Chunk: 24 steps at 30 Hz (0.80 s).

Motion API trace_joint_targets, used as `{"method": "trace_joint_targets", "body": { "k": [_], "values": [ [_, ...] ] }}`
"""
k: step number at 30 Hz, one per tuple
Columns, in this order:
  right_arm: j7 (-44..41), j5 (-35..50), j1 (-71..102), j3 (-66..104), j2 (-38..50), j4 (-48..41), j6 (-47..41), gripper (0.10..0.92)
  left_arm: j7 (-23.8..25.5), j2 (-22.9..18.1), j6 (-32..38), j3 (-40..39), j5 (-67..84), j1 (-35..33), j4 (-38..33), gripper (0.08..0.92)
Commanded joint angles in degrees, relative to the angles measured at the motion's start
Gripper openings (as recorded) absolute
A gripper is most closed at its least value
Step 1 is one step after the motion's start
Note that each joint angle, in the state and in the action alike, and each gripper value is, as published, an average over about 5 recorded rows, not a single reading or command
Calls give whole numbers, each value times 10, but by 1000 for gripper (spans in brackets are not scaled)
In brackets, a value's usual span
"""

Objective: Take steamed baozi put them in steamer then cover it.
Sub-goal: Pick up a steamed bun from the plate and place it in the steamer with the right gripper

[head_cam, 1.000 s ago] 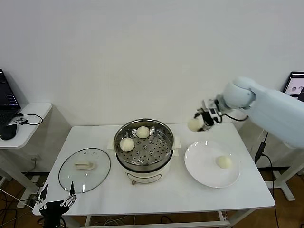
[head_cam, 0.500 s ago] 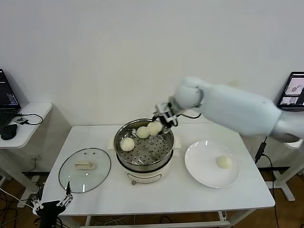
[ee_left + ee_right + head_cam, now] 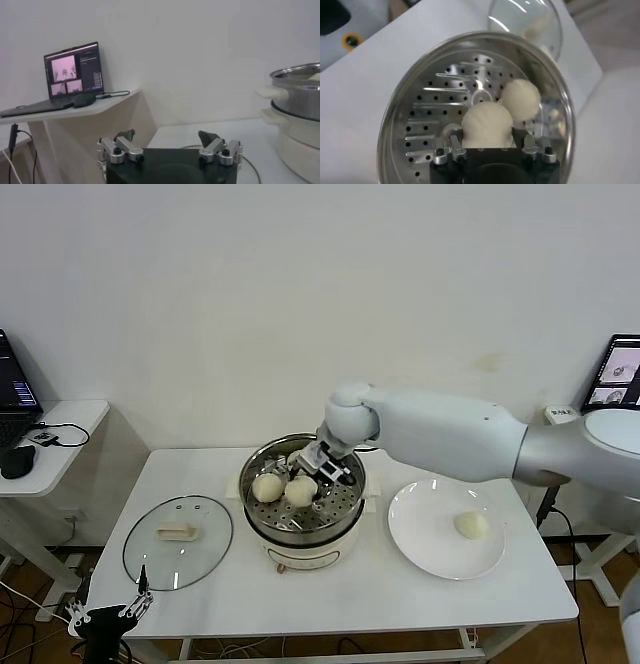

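Observation:
The steamer [image 3: 300,529] stands mid-table on its cream base. My right gripper [image 3: 312,474] reaches into it, shut on a baozi [image 3: 300,490] held low over the perforated tray [image 3: 430,110]. In the right wrist view the fingers [image 3: 455,140] clamp this bun [image 3: 487,122] on both sides. Another baozi [image 3: 267,486] lies beside it on the tray, also seen in the right wrist view [image 3: 521,97]. One more baozi [image 3: 471,525] lies on the white plate [image 3: 425,534]. The glass cover [image 3: 150,554] lies flat left of the steamer. My left gripper [image 3: 110,616] hangs open at the table's front left corner.
A side desk with a laptop [image 3: 72,75] stands at the left. The steamer's wall [image 3: 300,90] shows at the edge of the left wrist view. A screen [image 3: 622,374] is at the far right. The left gripper [image 3: 167,142] holds nothing.
My right gripper carried the baozi from above the plate, across the steamer's far rim, and down into the pot beside the bun there. The left arm has hardly moved.

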<state>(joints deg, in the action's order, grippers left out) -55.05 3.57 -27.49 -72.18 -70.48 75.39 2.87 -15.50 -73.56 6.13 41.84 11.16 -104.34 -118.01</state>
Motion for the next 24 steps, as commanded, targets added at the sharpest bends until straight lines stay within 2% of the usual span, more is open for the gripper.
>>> {"method": "trace_joint_targets", "body": {
  "k": [1,9,16,24],
  "values": [
    [-1,-56,2,-21,-25,-7,83,628,-1,-2,2,1,0,-2,0,823],
    [-6,-79,4,-27,-29,-3,102,628,-3,-1,8,2,0,-4,3,823],
    [-1,-61,2,-29,-24,11,99,632,-3,-1,8,1,0,-2,3,823],
    [8,-56,-10,-7,-4,8,95,799,-3,1,9,1,0,-2,3,823]
  ]
}}
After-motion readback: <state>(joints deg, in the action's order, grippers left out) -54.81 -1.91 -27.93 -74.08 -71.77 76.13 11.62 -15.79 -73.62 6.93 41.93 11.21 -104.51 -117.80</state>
